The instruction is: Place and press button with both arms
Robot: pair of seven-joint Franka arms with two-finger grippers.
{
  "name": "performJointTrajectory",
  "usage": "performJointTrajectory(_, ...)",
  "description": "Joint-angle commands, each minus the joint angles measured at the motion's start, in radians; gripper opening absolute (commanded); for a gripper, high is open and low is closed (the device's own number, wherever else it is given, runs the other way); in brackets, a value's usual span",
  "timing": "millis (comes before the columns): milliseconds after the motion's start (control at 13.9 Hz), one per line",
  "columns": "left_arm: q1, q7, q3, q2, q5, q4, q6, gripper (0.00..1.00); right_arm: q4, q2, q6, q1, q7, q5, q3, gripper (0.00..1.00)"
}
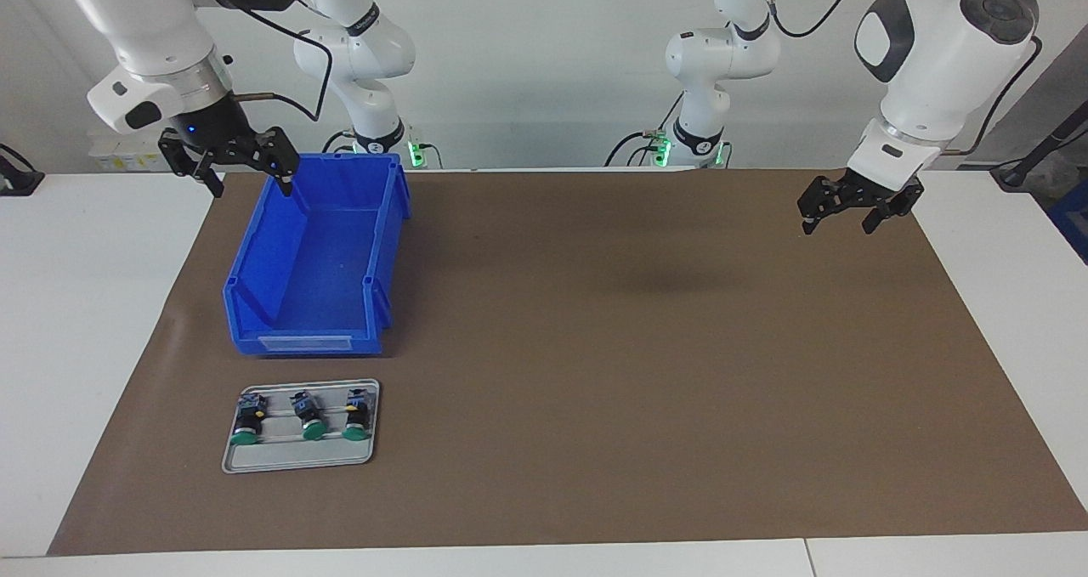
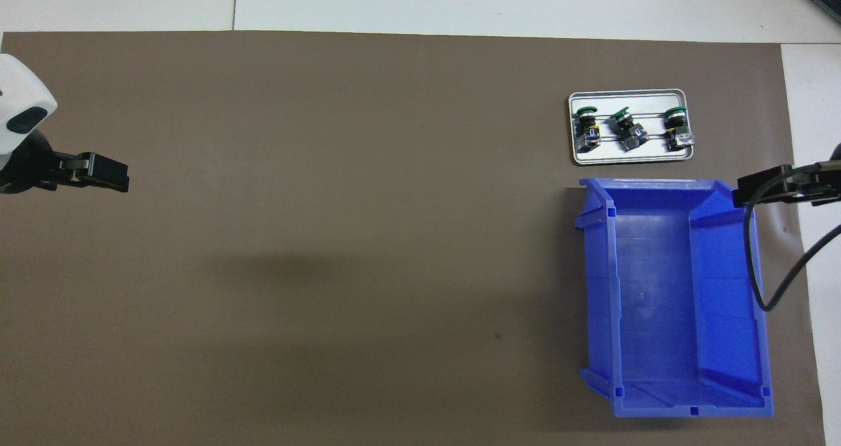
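Nothing picked yet. Landmark is the bin (image 1: 316, 258): blue moulded plastic, open top, empty, smooth sloped walls, sitting on the brown mat (image 1: 595, 347) toward the right arm's end of the desk (image 1: 85, 305).

Right gripper (image 1: 228, 162) hangs over the bin's tray-side corner, fingers spread, holding nothing. Left gripper (image 1: 857, 206) hangs over the mat well apart from the bin, also spread and empty; it waits.

Just farther from the robots than the bin: a flat grey metal tray (image 1: 299, 461) with rounded corners. Three buttons (image 1: 314, 415) lie on their sides in a row on it, each a flat round green cap on a short black body.

Your step, as I read it: take the right gripper from the bin to the tray. Pinch the black body, not the cap, which looks slick. The buttons are round and could roll, so come straight down and watch the neighbours.
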Motion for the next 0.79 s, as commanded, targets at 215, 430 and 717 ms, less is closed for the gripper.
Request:
performJointTrajectory(215,0.008,-0.006,-0.006,-0.029,0.011,-0.033,0.011,1.00,-0.057,0.154,0.330,-0.045,-0.116,0.099,0.002,1.00)
performJointTrajectory(430,0.008,-0.006,-0.006,-0.029,0.011,-0.033,0.011,1.00,0.039,0.352,0.465,-0.050,-0.163,0.109,0.003,1.00)
performJointTrajectory(717,0.008,-0.006,-0.006,-0.029,0.011,-0.033,0.011,1.00,0.082,0.501,0.591,-0.048,-0.374,0.112,0.009,1.00)
